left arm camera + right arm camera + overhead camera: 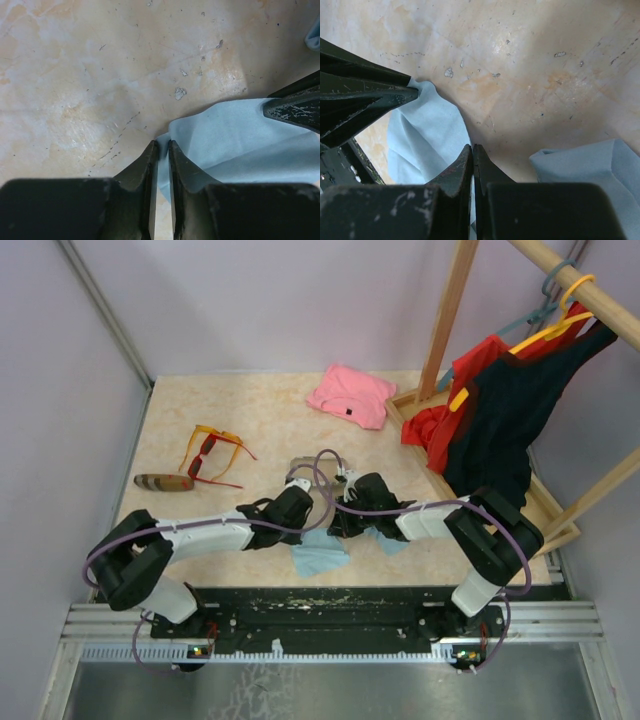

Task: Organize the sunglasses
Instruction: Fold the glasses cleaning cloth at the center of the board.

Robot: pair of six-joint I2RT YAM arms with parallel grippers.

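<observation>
The sunglasses lie at the table's far left, the orange-amber pair (pixel 217 436) just beyond the red pair with dark lenses (pixel 205 461); neither wrist view shows them. Both arms meet at the near middle over a light blue cloth (pixel 235 135) (pixel 320 558). My left gripper (pixel 163 145) has its jaws almost together, with the cloth's corner between the tips. My right gripper (pixel 473 146) is shut on the same cloth's opposite edge (pixel 427 135). Each wrist view shows the other gripper's dark fingers touching the cloth.
A second light blue cloth (pixel 590 165) lies just right of the grippers. A brown case (pixel 163 482) sits near the sunglasses and a grey-patterned case (pixel 303 467) beyond the arms. A pink folded garment (pixel 352 393) lies at the back. A wooden rack with hanging clothes (pixel 500 410) stands on the right.
</observation>
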